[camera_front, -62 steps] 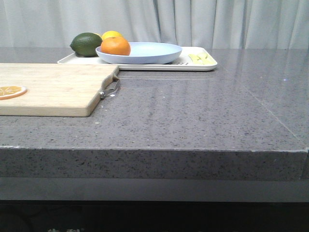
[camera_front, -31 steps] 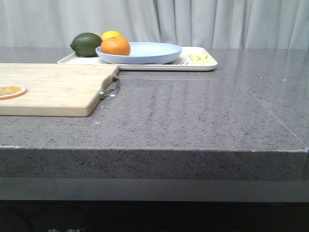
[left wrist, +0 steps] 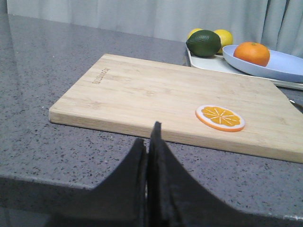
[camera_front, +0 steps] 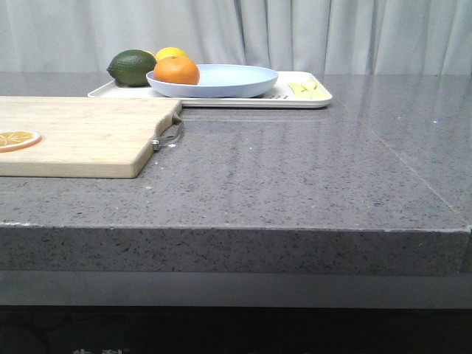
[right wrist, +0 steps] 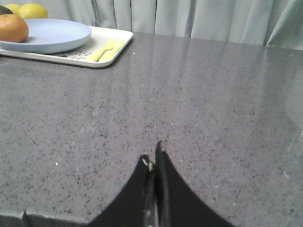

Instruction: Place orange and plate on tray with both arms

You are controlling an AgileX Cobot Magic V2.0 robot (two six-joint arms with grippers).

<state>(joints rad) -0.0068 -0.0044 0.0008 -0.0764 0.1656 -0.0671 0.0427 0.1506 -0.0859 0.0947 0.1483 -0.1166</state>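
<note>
Orange (camera_front: 176, 71) is sitting in the lavender plate (camera_front: 221, 80), plate on the white tray (camera_front: 310, 99), upper left of front view. We're judging the job done, so we're keeping both arms back w/o nudging anything. Left gripper (left wrist: 147, 142) & right gripper (right wrist: 154, 163) are pinched closed, empty. Only wrist views are showing them; front view isn't.
</note>
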